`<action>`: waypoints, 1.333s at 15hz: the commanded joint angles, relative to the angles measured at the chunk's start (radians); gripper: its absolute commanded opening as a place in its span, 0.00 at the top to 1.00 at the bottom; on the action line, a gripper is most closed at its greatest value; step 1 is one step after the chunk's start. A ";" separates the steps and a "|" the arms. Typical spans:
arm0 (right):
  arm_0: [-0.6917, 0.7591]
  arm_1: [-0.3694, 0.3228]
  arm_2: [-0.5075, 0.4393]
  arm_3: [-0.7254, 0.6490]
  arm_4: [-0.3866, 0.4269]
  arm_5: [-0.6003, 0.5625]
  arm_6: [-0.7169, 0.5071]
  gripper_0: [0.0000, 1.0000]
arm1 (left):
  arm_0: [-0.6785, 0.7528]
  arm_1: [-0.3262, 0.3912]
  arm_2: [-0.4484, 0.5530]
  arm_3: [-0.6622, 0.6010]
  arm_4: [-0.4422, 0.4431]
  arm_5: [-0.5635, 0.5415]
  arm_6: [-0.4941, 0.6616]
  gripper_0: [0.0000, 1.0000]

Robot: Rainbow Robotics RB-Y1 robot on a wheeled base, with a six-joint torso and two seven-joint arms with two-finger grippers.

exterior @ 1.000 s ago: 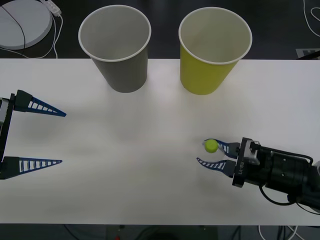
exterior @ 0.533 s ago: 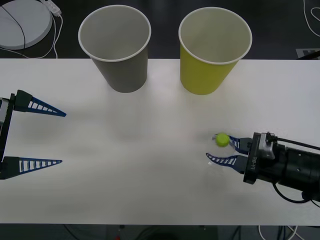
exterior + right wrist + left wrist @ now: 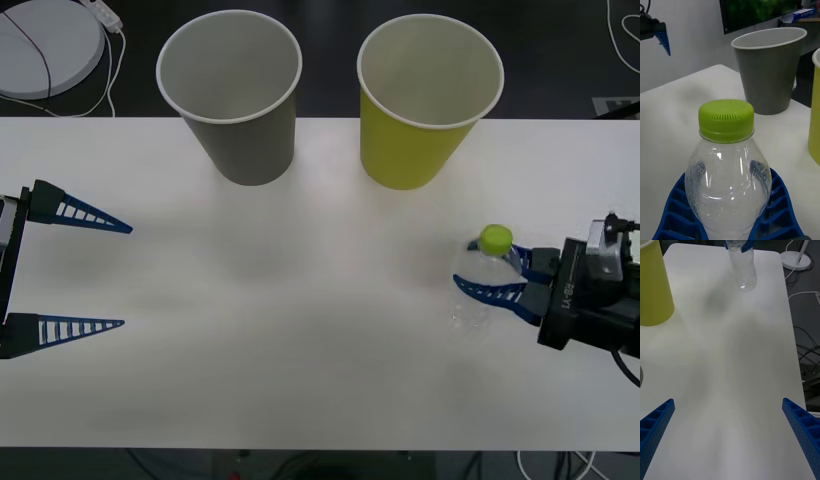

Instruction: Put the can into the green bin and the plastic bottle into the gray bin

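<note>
The small clear ribbed plastic bottle with the round lime-green cap [image 3: 483,280] is held over the right part of the white table [image 3: 300,300], in front of the large yellow-green cup-shaped bin and well apart from it. It is grasped by the right gripper [image 3: 492,280], whose blue ribbed fingers [image 3: 777,210] are clenched around the bottle's shoulder just below the cap, one on either side. In the right wrist view the bottle [image 3: 728,176] is seen upright between the fingers, its cap nearest the camera and its see-through body showing small droplets inside. In the left wrist view the lower part of the bottle [image 3: 743,270] is seen with a soft shadow cast on the table beside it; whether its base touches the tabletop cannot be told.

The yellow-green bin [image 3: 425,100], tapered with a white rolled rim and pale inside, is stood upright at the far edge of the table, right of centre. The gray bin [image 3: 235,95] of the same tapered shape is stood upright just beside it on the left, the two apart and not touching. Nothing is seen inside either bin.

The left gripper [image 3: 75,270] is held at the left edge of the table, well apart from the bottle and both bins, with its blue ribbed fingers [image 3: 90,213] spread wide and nothing between them.
</note>
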State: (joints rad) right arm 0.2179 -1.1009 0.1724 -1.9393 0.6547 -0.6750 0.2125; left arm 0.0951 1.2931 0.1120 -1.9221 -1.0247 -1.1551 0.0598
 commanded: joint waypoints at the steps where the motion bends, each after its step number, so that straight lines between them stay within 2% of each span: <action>1: 0.017 -0.040 -0.077 -0.036 0.000 -0.001 -0.111 1.00 | 0.000 0.000 0.000 0.000 0.000 0.000 0.000 0.00; 5: 0.029 -0.088 -0.166 -0.063 0.003 -0.001 -0.245 1.00 | 0.000 0.000 0.000 0.000 0.000 0.000 0.000 0.00; 8: 0.043 -0.117 -0.246 -0.095 0.045 -0.001 -0.381 1.00 | 0.000 0.000 0.000 0.000 0.000 0.000 0.000 0.00; 15: 0.164 -0.185 -0.518 -0.320 0.207 -0.001 -0.768 1.00 | 0.000 0.000 0.000 0.000 0.000 0.000 0.000 0.00; 20: 0.104 -0.238 -0.574 -0.406 0.329 -0.001 -1.044 1.00 | 0.000 0.000 0.000 0.000 0.000 0.000 0.000 0.00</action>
State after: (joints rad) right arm 0.3365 -1.3311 -0.4013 -2.3392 0.9686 -0.6764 -0.7962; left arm 0.0951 1.2931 0.1120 -1.9221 -1.0247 -1.1552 0.0598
